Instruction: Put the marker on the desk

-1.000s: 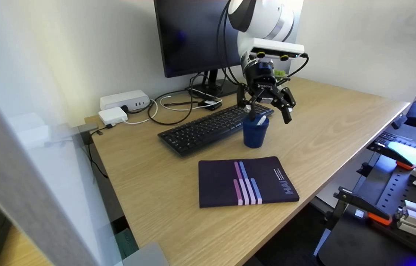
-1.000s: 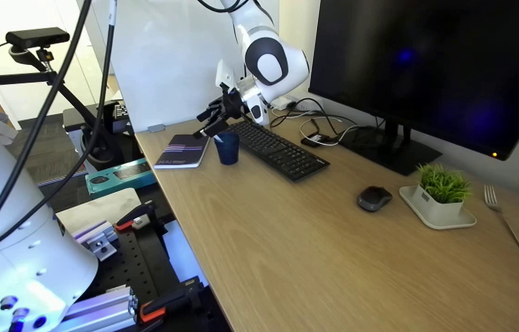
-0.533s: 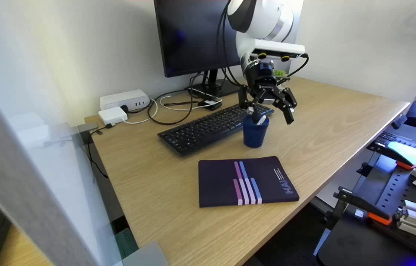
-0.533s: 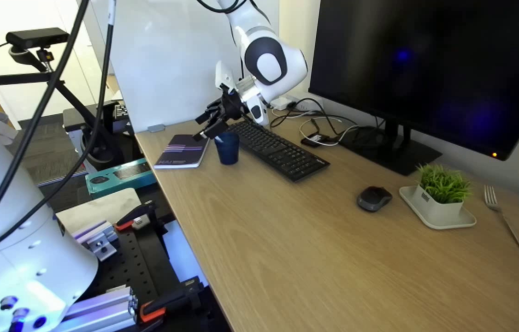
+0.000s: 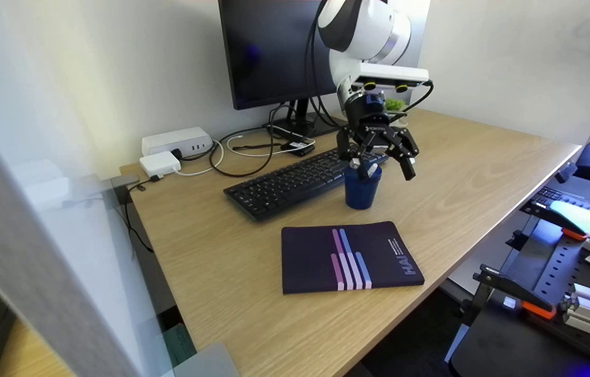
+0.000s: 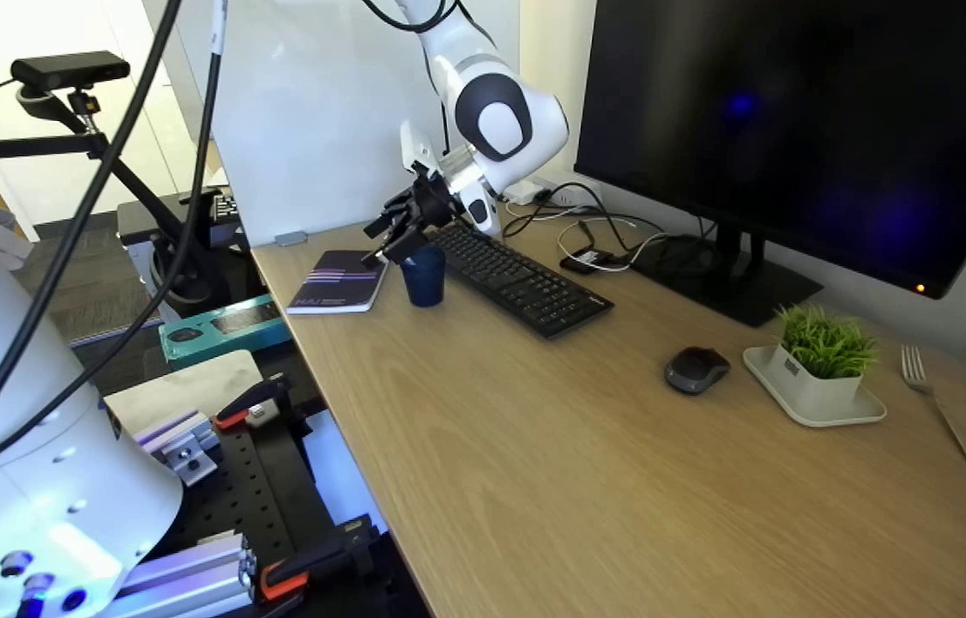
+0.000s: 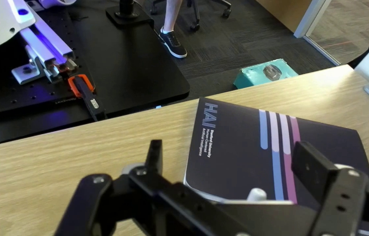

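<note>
The marker (image 5: pixel 372 170) stands tilted in the blue cup (image 5: pixel 362 191), with only its pale end above the rim. In the wrist view a white end of the marker (image 7: pixel 256 194) shows between the fingers, and its lower part is hidden. The cup (image 6: pixel 425 280) stands upright on the light wood desk (image 5: pixel 211 256). My gripper (image 5: pixel 385 172) is open and tilted just above the cup, one finger in front of the rim and the other to the side. The gripper also shows in an exterior view (image 6: pixel 375 244), where it hides the marker.
A dark striped notebook (image 5: pixel 347 259) lies near the cup. A black keyboard (image 5: pixel 300 183) lies right beside the cup. A monitor (image 6: pixel 792 129), a mouse (image 6: pixel 696 370), a potted plant (image 6: pixel 818 369) and a fork (image 6: pixel 942 412) are farther along the desk.
My gripper has moved slightly down toward the cup, with its fingers still apart. In an exterior view the marker's pale end, seen earlier, is now covered by the gripper.
</note>
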`<state>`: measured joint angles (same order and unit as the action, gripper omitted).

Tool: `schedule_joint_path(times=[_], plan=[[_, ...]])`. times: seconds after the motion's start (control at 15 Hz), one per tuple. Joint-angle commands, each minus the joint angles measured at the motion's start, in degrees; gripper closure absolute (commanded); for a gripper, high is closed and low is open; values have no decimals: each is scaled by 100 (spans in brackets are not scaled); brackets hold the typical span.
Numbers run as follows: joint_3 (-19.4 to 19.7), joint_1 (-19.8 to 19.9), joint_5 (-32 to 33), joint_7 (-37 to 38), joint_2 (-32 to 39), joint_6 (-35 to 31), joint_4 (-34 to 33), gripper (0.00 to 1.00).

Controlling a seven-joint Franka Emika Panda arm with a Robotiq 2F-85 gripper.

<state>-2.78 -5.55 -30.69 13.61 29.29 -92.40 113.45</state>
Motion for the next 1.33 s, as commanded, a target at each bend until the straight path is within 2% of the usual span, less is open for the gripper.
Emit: schedule_joint_path(times=[0.0,0.13,0.2,0.33,0.93,1.0,1.27], plan=[[-61,-21,103,-80,233,10,-323,0],[-68,-45,112,-84,326,16,-454,0],[-67,-62,131,-87,353,-7,-498,25],[-71,-67,150,-105,405,-10,-579,34],[-72,-56,283,-156,463,-2,-651,97],[-69,-53,288,-158,456,-1,-648,100],[-41,-16,332,-144,394,56,-678,97]])
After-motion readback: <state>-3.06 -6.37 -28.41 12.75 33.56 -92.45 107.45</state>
